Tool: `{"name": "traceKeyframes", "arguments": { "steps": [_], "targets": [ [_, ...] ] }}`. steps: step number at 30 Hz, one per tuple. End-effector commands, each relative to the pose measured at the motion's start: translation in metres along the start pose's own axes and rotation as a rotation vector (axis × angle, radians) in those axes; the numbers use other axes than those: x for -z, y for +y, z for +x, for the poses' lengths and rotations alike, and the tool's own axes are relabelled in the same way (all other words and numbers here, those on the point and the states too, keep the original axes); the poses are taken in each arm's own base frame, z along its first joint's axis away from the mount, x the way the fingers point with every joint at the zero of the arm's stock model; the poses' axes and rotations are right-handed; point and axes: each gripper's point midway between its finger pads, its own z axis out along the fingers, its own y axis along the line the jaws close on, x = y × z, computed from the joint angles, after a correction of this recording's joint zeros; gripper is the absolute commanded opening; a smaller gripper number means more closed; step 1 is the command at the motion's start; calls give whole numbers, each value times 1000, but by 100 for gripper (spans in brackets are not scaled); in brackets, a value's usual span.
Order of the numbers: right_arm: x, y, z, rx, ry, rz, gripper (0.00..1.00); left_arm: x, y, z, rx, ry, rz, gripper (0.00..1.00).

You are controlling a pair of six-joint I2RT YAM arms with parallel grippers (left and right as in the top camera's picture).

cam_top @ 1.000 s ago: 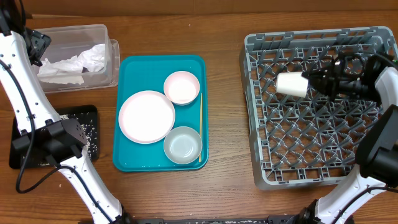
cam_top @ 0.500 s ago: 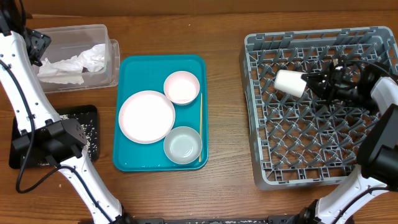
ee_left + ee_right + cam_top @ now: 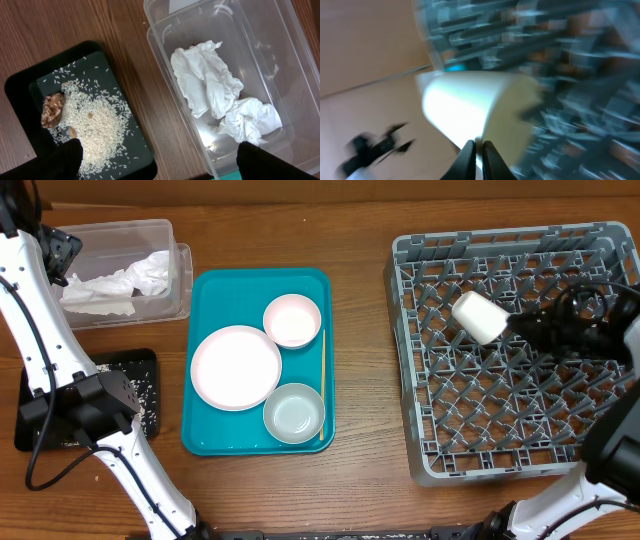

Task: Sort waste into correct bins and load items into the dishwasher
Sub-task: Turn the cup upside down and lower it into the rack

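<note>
Right fingers (image 3: 475,152): nearly shut, pinching the wall of the small white cup (image 3: 476,316). The wrist view is smeared, so the exact bite is unclear.
Cup: lying tilted over the upper left part of the grey dish rack (image 3: 430,450). I cannot tell whether it touches the lattice.
Step in hand: probably seating the cup in the rack.
Doing it well: turn the mouth downward and lower it between pegs rather than onto one. Release only once it rests, opening just enough to clear the wall.
Left fingers (image 3: 157,162): spread wide and empty, hanging above the black tray (image 3: 20,90) of rice (image 3: 95,125) and the clear tub (image 3: 280,60) with crumpled napkins (image 3: 210,85).
Further out: the plate (image 3: 236,367), white bowl (image 3: 292,320), steel-sided bowl (image 3: 294,412) and chopstick (image 3: 322,380) sit on the teal tray (image 3: 200,435) on the counter (image 3: 360,380), not yet loaded.
</note>
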Motion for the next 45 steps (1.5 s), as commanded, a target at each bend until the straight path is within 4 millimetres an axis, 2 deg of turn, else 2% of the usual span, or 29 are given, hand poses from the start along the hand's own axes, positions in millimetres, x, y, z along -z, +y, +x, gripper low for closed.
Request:
{"name": "traceKeyframes", "arguments": {
  "steps": [1,4,6,10,13,15,18,20,22,24,28,31,33,41,45],
  "targets": [
    [35,-20,-16,-26,-149,297,11,15,2,-7,26,-39,17,100],
    [55,-31,-20,-95,-233,447,11,15,2,-7,26,-39,17,100],
    [62,-29,-18,-94,-252,475,11,15,2,-7,26,-39,17,100],
    [70,-10,-13,-62,-288,459,11,15,2,-7,26,-39,17,100],
    [65,17,-4,45,-299,444,12,15,2,-7,26,-39,17,100],
    [47,42,5,170,-269,430,12,15,2,-7,26,-39,17,100],
    [11,58,15,287,-225,475,11,15,2,-7,26,-39,17,100],
    [-10,59,18,329,-223,554,10,15,2,-7,26,-39,17,100],
    [-28,56,19,334,-239,639,4,15,2,-7,26,-39,17,100],
    [-44,55,22,340,-243,687,4,15,2,-7,26,-39,17,100],
    [-67,53,22,379,-255,744,4,15,2,-7,26,-39,17,100],
    [-55,32,9,287,-367,890,4,15,2,-7,26,-39,17,100],
    [-54,26,4,278,-380,919,4,15,2,-7,26,-39,17,100],
    [-35,18,-7,253,-430,975,4,15,2,-7,26,-39,17,100],
    [-21,30,-5,249,-434,1007,4,15,2,-7,26,-39,17,100]
  ]
}}
